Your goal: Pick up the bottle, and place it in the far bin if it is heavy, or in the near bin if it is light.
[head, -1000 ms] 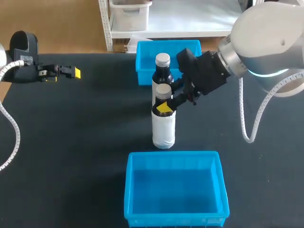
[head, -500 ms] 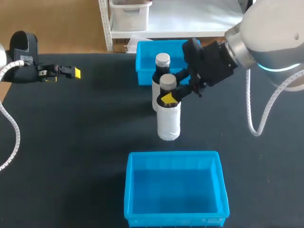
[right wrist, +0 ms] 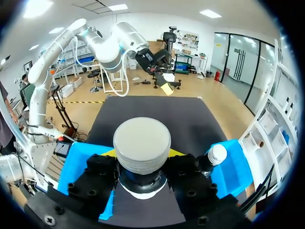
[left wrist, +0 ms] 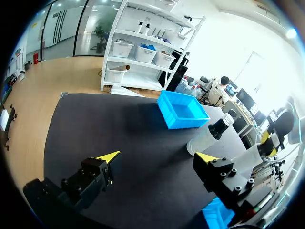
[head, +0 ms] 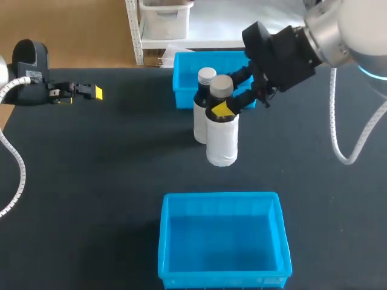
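Head view: right gripper (head: pixel 224 109) is clamped tight on the neck of the bottle (head: pixel 222 144), which is upright between the far bin (head: pixel 182 90) and near bin (head: pixel 221 197), just beside a 2nd bottle (head: pixel 200 121). Meanwhile the left gripper (head: pixel 84 92) is wide open with nothing in it, well off to the side.

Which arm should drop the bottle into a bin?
The right arm. Its fingers grip the bottle by the neck, between the far bin and near bin; the left arm sits far off, fingers open.
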You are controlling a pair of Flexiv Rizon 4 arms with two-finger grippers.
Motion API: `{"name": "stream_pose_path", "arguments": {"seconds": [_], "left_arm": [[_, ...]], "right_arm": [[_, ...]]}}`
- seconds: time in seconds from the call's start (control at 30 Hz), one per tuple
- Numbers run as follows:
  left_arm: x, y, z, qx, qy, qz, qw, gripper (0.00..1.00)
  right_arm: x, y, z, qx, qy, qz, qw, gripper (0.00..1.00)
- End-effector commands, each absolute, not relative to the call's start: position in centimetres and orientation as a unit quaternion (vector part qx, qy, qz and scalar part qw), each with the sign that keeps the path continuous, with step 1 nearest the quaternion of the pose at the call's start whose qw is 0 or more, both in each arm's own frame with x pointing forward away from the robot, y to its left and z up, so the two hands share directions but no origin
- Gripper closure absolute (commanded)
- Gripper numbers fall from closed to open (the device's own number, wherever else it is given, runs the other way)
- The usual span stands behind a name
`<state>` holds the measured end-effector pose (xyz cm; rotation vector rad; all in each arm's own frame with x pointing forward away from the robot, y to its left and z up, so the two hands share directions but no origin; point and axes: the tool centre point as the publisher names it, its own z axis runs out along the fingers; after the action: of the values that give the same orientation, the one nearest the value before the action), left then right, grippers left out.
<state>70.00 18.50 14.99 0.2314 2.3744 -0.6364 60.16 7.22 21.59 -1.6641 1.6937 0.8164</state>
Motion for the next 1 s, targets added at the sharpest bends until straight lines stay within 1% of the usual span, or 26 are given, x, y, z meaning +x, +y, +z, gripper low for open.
{"name": "stream_pose_path", "arguments": {"seconds": [0.03, 0.2, 0.47, 1.0], "left_arm": [[70.0, 18.5, 15.0, 0.088, 0.908, -0.243, 0.330, 0.00], [70.0, 18.5, 15.0, 0.088, 0.908, -0.243, 0.330, 0.00], [70.0, 18.5, 15.0, 0.088, 0.908, -0.243, 0.330, 0.00], [70.0, 18.5, 15.0, 0.088, 0.908, -0.243, 0.330, 0.00]], "right_arm": [[58.8, 6.8, 23.0, -0.629, 0.643, 0.303, 0.315, 1.00], [58.7, 5.6, 23.5, -0.624, 0.646, 0.305, 0.317, 1.00], [60.0, 2.3, 23.8, -0.608, 0.661, 0.294, 0.327, 1.00], [63.5, -6.1, 23.6, -0.562, 0.700, 0.265, 0.352, 1.00]]}}
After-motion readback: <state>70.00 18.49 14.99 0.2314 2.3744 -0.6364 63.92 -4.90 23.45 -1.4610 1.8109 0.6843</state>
